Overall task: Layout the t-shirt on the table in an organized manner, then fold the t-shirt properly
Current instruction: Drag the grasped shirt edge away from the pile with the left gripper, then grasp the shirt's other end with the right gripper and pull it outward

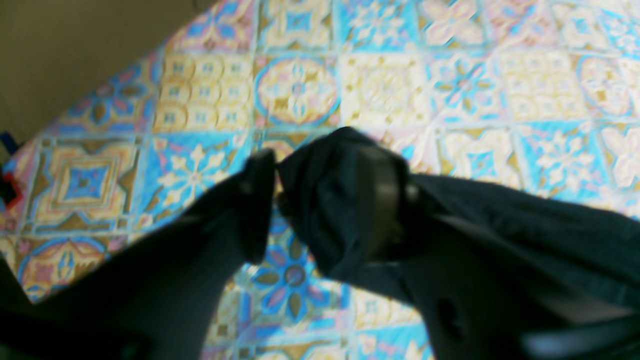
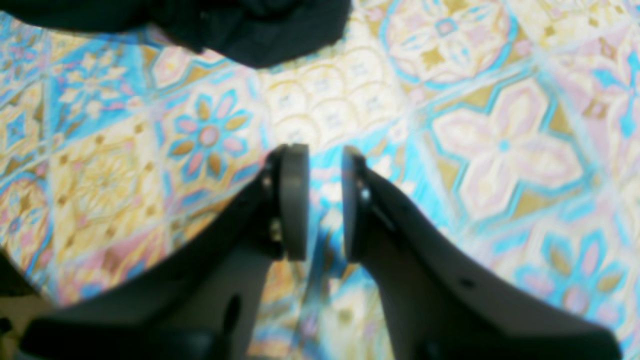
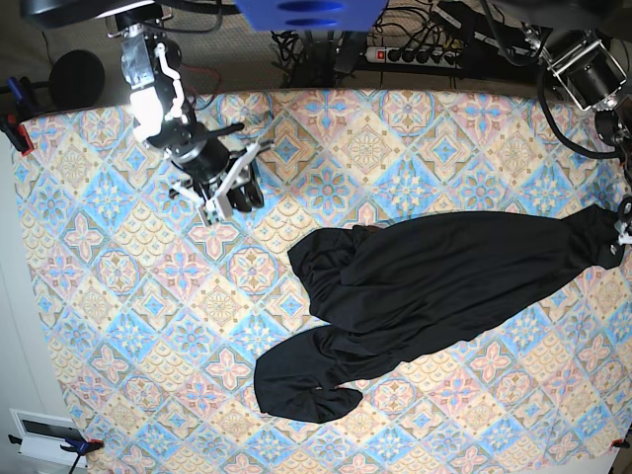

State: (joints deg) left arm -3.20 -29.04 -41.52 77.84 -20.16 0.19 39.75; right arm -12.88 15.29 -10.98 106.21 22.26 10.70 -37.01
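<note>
The black t-shirt (image 3: 434,276) lies crumpled across the right half of the table (image 3: 128,296), one sleeve reaching down toward the front middle. Its right end sits at my left gripper (image 3: 620,232) by the table's right edge. In the left wrist view the left gripper (image 1: 322,167) has its jaws partly open, and a bunch of t-shirt (image 1: 325,210) sits loosely between them, draped over one finger (image 1: 382,200). My right gripper (image 3: 237,193) hovers over bare table at the back left, apart from the shirt. Its pads (image 2: 295,200) stand slightly apart with nothing between them, and the t-shirt edge (image 2: 260,30) shows at the top.
A power strip with cables (image 3: 415,54) lies behind the table's back edge. A dark round object (image 3: 77,79) sits off the back left corner. Clamps (image 3: 15,128) hold the cloth at the left edge. A white box (image 3: 44,434) sits at the front left.
</note>
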